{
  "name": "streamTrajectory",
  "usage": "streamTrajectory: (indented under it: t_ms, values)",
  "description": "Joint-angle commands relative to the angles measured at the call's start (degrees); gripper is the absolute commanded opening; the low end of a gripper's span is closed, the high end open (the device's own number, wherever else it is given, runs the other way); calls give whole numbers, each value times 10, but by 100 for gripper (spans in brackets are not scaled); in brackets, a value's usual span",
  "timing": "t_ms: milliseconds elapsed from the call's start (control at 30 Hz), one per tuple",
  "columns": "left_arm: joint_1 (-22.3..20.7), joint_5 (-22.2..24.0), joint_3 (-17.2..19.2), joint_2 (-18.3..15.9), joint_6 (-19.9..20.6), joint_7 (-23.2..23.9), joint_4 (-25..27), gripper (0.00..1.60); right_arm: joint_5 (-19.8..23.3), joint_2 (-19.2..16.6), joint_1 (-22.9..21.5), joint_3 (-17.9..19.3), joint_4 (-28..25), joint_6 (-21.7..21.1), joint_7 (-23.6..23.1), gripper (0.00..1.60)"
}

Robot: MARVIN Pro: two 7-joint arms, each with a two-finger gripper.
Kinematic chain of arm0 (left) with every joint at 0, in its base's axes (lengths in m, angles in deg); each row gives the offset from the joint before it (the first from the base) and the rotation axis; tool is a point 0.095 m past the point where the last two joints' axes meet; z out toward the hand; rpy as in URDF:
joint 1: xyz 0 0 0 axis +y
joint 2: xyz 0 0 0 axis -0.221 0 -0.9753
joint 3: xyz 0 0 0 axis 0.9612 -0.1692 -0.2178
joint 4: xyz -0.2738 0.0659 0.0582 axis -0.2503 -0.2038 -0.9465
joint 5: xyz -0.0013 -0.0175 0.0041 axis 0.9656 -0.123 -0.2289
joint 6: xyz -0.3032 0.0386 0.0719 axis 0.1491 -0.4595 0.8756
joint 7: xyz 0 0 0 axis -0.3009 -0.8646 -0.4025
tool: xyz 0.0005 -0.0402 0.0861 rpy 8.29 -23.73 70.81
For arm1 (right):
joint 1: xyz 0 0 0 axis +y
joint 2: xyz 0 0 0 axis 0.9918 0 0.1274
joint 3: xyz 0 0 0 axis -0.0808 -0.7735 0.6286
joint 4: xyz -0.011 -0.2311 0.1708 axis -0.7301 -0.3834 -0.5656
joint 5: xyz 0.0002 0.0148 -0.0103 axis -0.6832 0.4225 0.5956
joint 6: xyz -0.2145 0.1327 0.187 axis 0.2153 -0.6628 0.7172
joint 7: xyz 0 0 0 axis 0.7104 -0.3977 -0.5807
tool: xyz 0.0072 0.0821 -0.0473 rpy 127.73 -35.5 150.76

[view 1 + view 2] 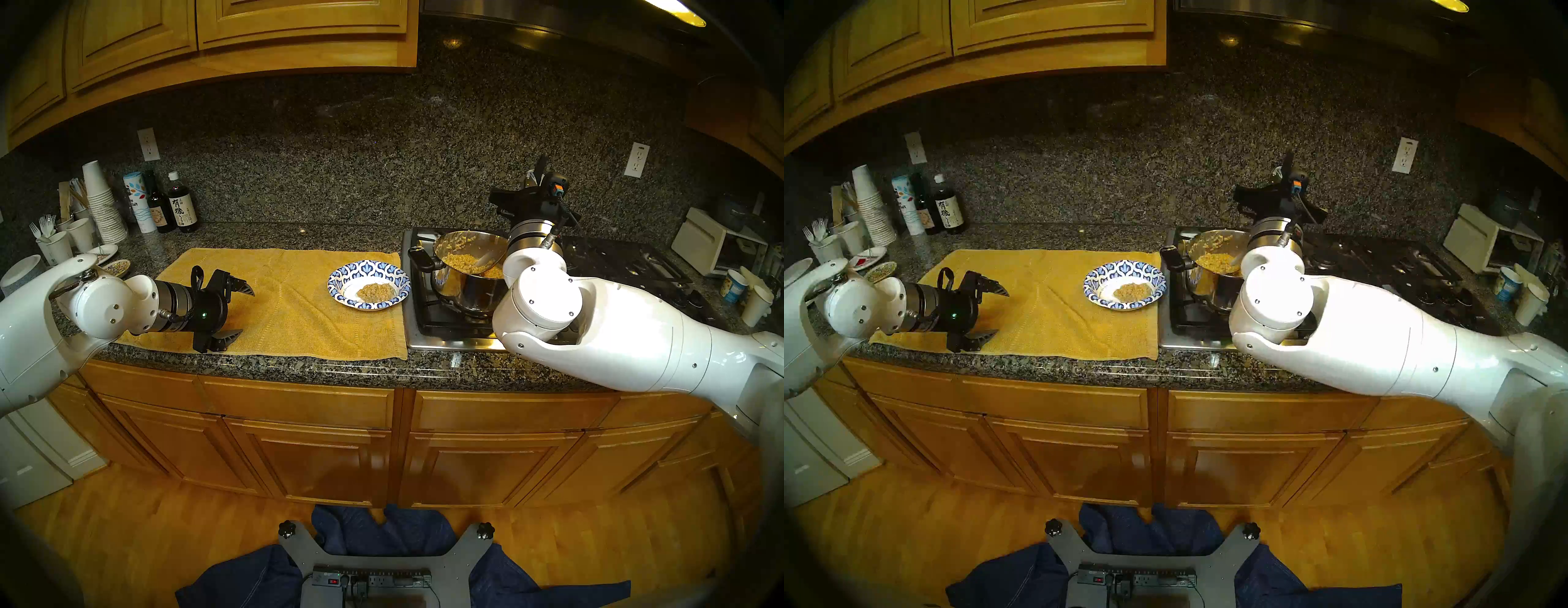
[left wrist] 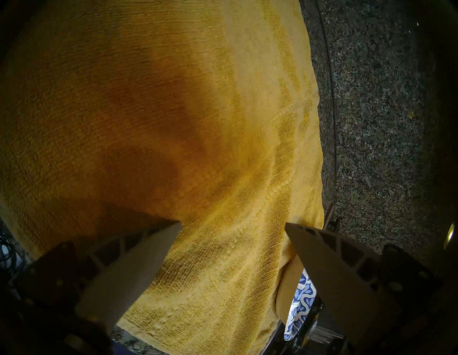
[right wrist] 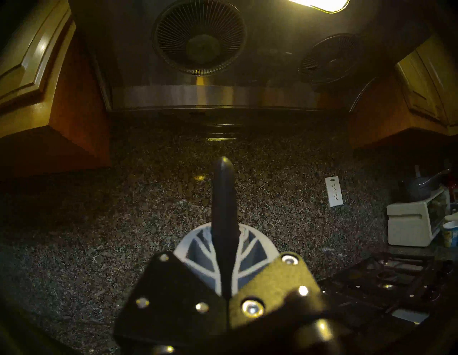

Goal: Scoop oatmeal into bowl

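The blue-and-white patterned bowl (image 1: 364, 268) sits on the right end of a yellow towel (image 1: 288, 297), with a small mound of oatmeal (image 1: 375, 292) in its white centre. More oatmeal (image 1: 460, 259) fills the steel pot (image 1: 460, 293) on the stove just to its right. My right gripper (image 1: 535, 180) is raised behind the pot, pointing roughly level toward the back wall, shut on a black utensil handle (image 3: 223, 198). A silvery shaft (image 1: 488, 260) slants into the pot, its upper part hidden by my wrist. My left gripper (image 1: 245, 313) hovers open and empty over the towel's left part, well left of the bowl.
The stove (image 1: 428, 335) fills the right of the granite counter. Stacked paper cups (image 1: 102, 204), bottles (image 1: 182, 208) and small plates (image 1: 114, 265) crowd the back left. A white toaster oven (image 1: 717, 246) and cups (image 1: 734, 286) stand far right. Cabinets and a range hood hang overhead.
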State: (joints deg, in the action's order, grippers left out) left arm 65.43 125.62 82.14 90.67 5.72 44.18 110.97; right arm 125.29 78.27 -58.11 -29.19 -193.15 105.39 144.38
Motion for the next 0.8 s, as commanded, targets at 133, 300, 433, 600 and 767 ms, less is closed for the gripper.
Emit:
streamTrajectory:
  t_ms: [133,300,433,600,767]
  values:
    - [-2,-1,1,1,0,0,-1,160,-38,-24,-22,-5,-11,-15,-29,0]
    - [-2,-1,1,1,0,0,-1,160,-48,-29,-18,-17,-17,-18,-42,0]
    - [-2,-1,1,1,0,0,-1,160,-50,-27,-16,-20,-16,-15,-42,0]
    - [-2,-1,1,1,0,0,-1,160,-28,-6,-16,-9,-11,0,-37,0]
    - [-1,-1,1,1,0,0,-1,160,-21,27,-18,-8,7,4,-34,0]
